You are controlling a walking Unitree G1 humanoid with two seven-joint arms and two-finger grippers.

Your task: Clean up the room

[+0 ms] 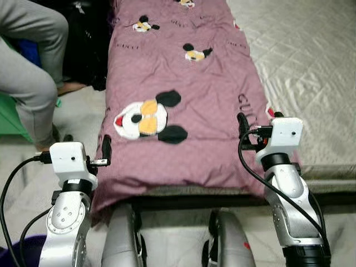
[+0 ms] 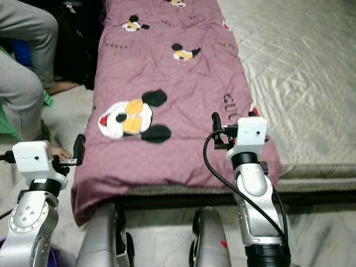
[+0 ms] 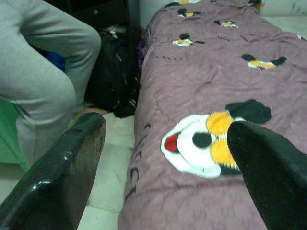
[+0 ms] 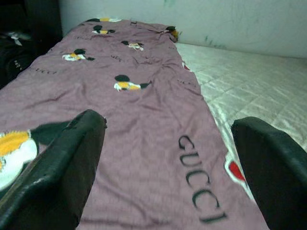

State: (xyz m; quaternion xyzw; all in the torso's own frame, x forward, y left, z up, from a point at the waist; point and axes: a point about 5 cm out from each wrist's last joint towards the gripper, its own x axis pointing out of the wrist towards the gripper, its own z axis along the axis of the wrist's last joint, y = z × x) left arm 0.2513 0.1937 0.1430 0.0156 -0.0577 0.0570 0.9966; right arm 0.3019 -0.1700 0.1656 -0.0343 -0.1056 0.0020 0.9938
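Partly cut off upper left, a person's grey legs (image 1: pixel 30 67) flank the purple blanket (image 1: pixel 183 83); left hand (image 1: pixel 105 151) and right hand (image 1: pixel 242 125) gape wide at its near edge

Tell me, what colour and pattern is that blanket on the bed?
The blanket is dusty purple with cartoon mouse faces and dark lettering, clearest in the left eye view.

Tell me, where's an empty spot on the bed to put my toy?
The pale quilted mattress, beside the purple blanket, lies bare. The blanket's middle is flat and free too. Its near corners are crowded by the left gripper and right gripper.
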